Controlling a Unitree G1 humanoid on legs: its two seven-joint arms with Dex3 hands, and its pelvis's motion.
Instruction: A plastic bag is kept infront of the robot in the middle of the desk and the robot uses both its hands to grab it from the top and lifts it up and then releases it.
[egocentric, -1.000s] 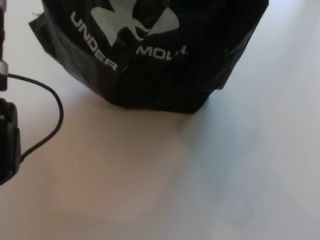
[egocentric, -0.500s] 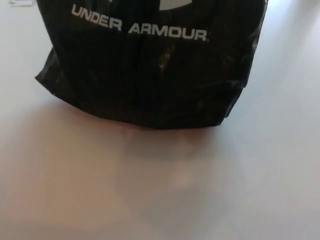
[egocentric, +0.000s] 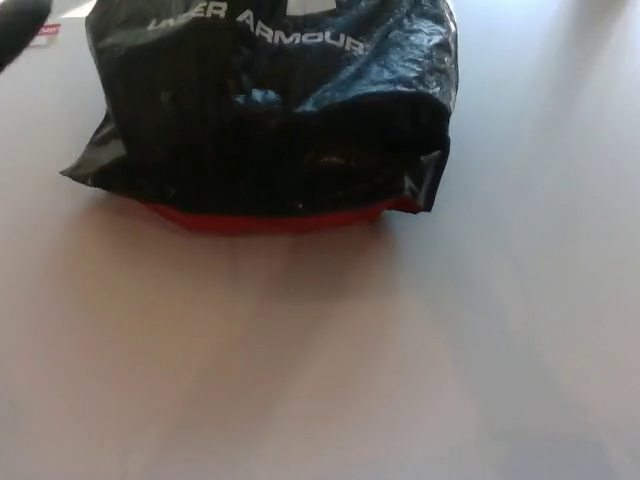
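At the upper left corner of the frame, a dark blurred shape cut by the edge, apparently the left hand (egocentric: 18, 28). Too smeared to make out any form; cannot tell whether open or closed. Not touching the bag here, with a strip of pale surface between the two. Just right of it, a small red and white label (egocentric: 46, 31) lying flat, print unreadable.

Further right, filling the upper middle of the frame, the black plastic bag (egocentric: 270, 130). Sits on the desk (egocentric: 300, 380), top cropped by the upper edge, so the mouth cannot be seen. Lower left corner flares out to a point, lying low against the surface. White lettering (egocentric: 300, 38) across the upper face, the first word partly lost in creases, then "ARMOUR" running slightly downhill to the right. Below the lettering, crumpled glossy plastic with a small bluish glint near the middle. Along the bottom edge, a thin red strip (egocentric: 260, 221) showing under the black, from left of centre to the lower right corner; unclear whether part of the bag or something inside. On the right side, a thick fold bulging forward and overhanging the base, shiny on top.

Right of the bag, bare desk, pale grey, with soft diagonal bands of light and shade. Lower half of the frame likewise bare, warmer in tone under the bag. Right hand out of frame.
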